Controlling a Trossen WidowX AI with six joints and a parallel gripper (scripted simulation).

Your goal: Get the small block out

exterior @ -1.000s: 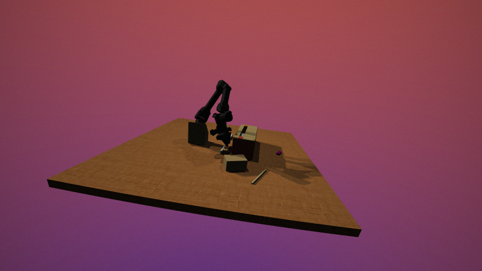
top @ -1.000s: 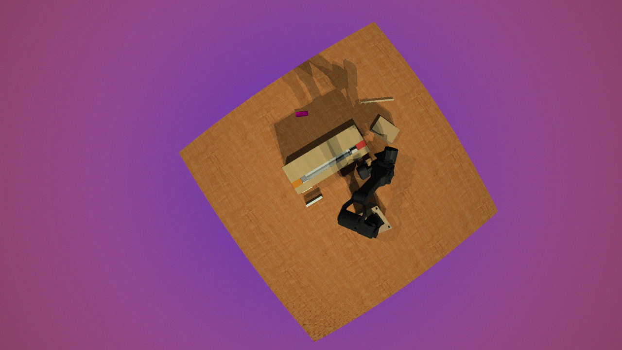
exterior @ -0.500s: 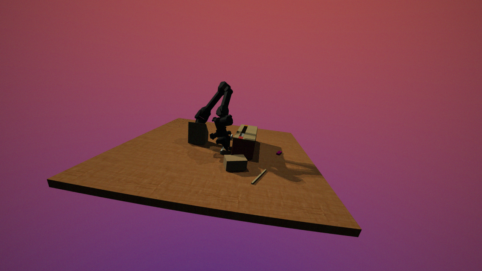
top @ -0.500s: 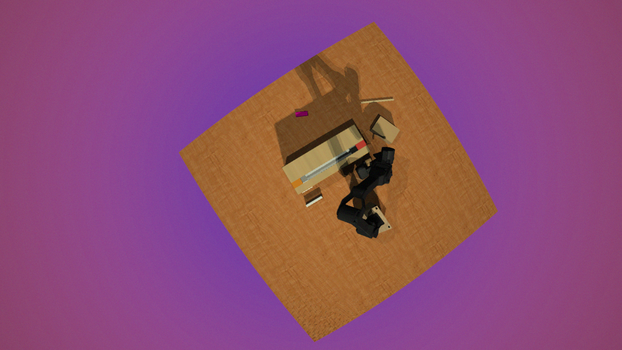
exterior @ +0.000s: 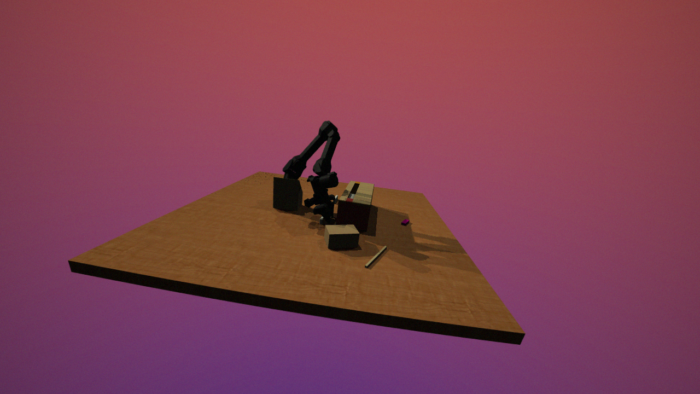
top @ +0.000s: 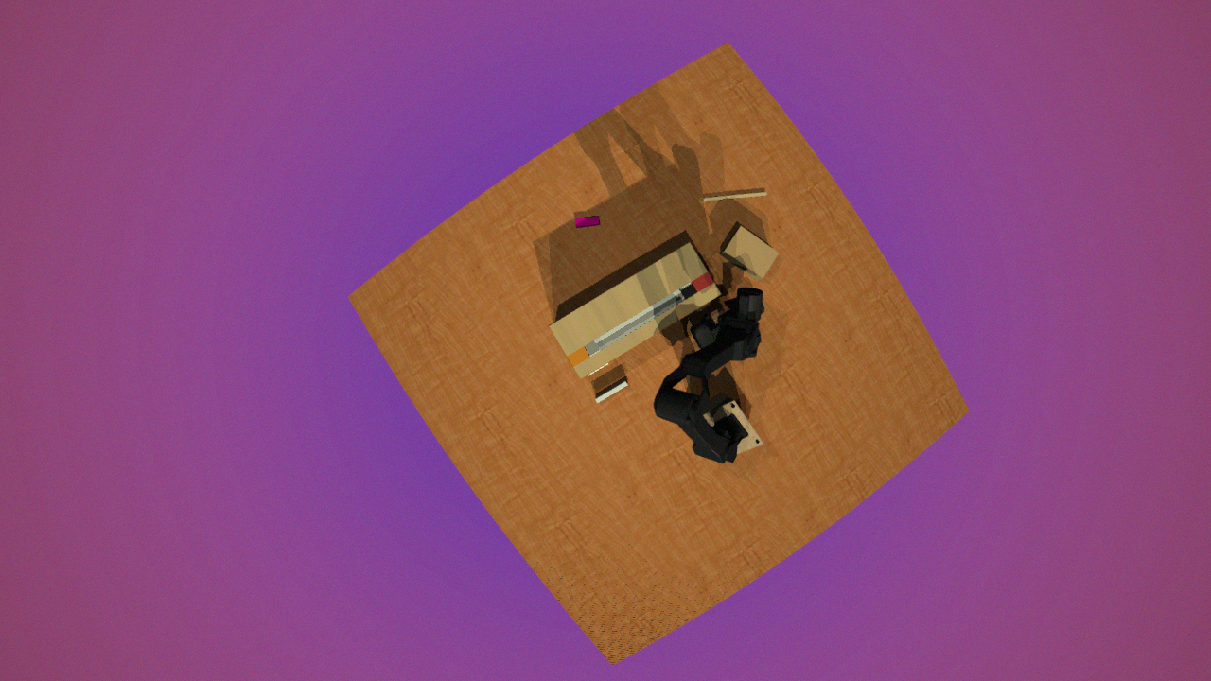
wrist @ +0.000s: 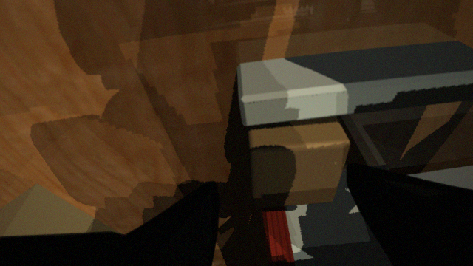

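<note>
two questions, @ana: what's the gripper (wrist: 279,175) doing, and where's the block (wrist: 299,162)?

@lee fingers are spread about mid-range and hold nothing. wrist view has a dark finger low on each side, with the block in the gap just ahead of the tips. it's out of the box (top: 626,296) and on the table (top: 508,508), off the red end (top: 702,281). that looks like the exit side, so i'd say the extraction is done and this is the pre-grasp.

@ana why so low and so close to the box?

@lee the block sits just beside the box end, so there's no other way to reach it. the spread looks set to clear the block's width with a small margin and no more, which keeps the fingers off the wall. a grey bar (wrist: 292,97) lies right at the block's far edge. i can't tell if they touch. the red strip (wrist: 277,236) is on the near side, between the fingers.

@ana risks?

@lee my guess is the right finger is the one most likely to nudge the box while closing. further out, the crate (top: 749,251) is out past the left finger. the stick (top: 734,194) and the magenta bit (top: 587,221) are well apart from the work, and the orange end (top: 577,357) is at the far side of the box. next i'd advance a little, pinch, then lift straight up before moving away.
</note>
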